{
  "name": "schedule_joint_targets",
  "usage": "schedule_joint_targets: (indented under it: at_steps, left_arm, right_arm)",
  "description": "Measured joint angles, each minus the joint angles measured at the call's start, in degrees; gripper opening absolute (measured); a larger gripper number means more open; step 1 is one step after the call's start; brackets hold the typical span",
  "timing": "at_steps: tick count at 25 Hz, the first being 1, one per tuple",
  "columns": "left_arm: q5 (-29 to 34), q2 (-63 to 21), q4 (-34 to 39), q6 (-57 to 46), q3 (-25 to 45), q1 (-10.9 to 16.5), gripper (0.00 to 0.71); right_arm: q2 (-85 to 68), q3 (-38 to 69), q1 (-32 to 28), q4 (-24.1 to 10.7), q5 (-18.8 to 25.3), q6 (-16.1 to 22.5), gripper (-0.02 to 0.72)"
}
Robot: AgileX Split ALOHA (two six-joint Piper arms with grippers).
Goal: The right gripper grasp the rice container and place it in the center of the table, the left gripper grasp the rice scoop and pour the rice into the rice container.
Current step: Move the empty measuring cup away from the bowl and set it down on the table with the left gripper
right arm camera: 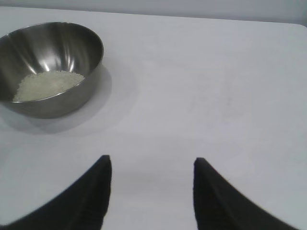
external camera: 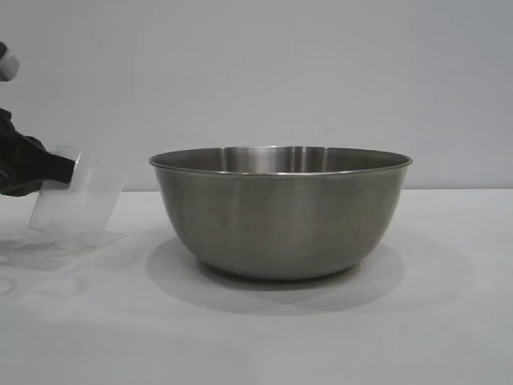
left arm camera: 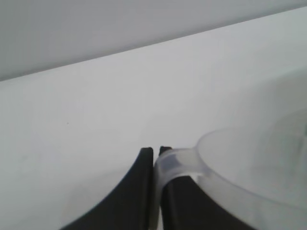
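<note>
1. The rice container (external camera: 280, 212) stands upright in the middle of the table (external camera: 449, 321). The right wrist view shows the rice (right arm camera: 48, 84) lying in its bottom as a pale heap.
2. The rice scoop (external camera: 78, 192) is at the far left of the scene, well apart from the bowl. It is tilted, looks empty, and sits low, just above the tabletop.
3. The left gripper (left arm camera: 154, 158) has its jaws clamped on the scoop's small side handle.
4. The right gripper (right arm camera: 152, 165) hovers over bare table to the right of the bowl, jaws apart and holding nothing.
5. Judged from this, the pour looks done. What is in hand is setting the scoop down at the left.
6. The next move calls for levelling the scoop onto the table, then releasing the handle without tipping it.
</note>
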Motion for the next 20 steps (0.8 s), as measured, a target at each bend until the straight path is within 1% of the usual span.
schedule_joint_targets:
  at_steps: [5,6,8,9,13,20]
  left_arm:
    - [-0.1,0.0,0.0,0.0,0.0,0.0,0.0]
    - [-0.1,0.0,0.1,0.0,0.0,0.0,0.049]
    - [-0.1,0.0,0.6,0.0,0.0,0.0,0.049]
    - [-0.2,0.0,1.0,0.0,0.0,0.0,0.107]
    - [-0.2,0.0,1.2,1.3,2.2,0.0,0.108]
    - [-0.2,-0.9,1.1,3.5,8.6,0.0,0.108]
  right_arm:
    - [0.0,0.0,0.0,0.0,0.0,0.0,0.328]
    - [0.0,0.0,0.0,0.0,0.0,0.0,0.328]
    - [0.0,0.0,0.0,0.0,0.0,0.0,0.328]
    - [0.0,0.0,0.0,0.0,0.0,0.0,0.328]
    - [0.0,0.0,0.0,0.0,0.0,0.1,0.328]
    - [0.0,0.0,0.0,0.0,0.0,0.1,0.328]
